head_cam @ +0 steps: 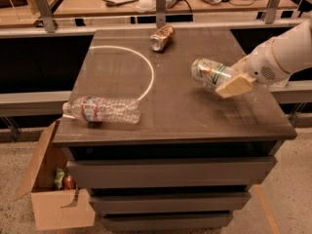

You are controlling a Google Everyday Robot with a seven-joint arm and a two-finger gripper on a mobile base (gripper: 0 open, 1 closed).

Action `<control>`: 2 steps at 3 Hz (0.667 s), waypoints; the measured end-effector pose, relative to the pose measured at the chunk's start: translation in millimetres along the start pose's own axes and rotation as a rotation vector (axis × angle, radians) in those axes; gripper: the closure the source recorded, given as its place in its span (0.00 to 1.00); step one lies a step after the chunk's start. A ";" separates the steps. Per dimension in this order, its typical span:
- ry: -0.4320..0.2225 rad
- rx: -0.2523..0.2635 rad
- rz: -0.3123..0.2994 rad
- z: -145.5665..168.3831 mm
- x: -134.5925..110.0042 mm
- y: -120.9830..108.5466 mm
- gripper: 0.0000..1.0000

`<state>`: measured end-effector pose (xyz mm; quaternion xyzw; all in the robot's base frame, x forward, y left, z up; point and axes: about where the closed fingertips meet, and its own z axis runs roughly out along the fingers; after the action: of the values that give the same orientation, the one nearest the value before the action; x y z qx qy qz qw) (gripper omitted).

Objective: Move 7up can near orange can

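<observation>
No text, brand name or number can be read on anything before you. The 7up can (209, 71) shows only a green band and small reddish marks; no lettering resolves. It lies sideways in your pincer (225, 84), which is closed on it over the right side of the counter (185, 111). The orange can (162, 37), on its side near the counter's far edge, carries no legible print. The plastic bottle (102, 110) at the near left edge wears a red-patched label, wording unreadable.

High front view, angled down at table (185, 116); tool (225, 80) right.
</observation>
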<state>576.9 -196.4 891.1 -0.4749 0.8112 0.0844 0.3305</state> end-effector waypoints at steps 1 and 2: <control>-0.021 0.055 0.036 -0.1 -21.7 -39.6 1.00; -0.036 0.089 0.045 11.1 -51.3 -77.1 1.00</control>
<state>662.7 -196.0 927.9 -0.4399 0.8185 0.0642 0.3637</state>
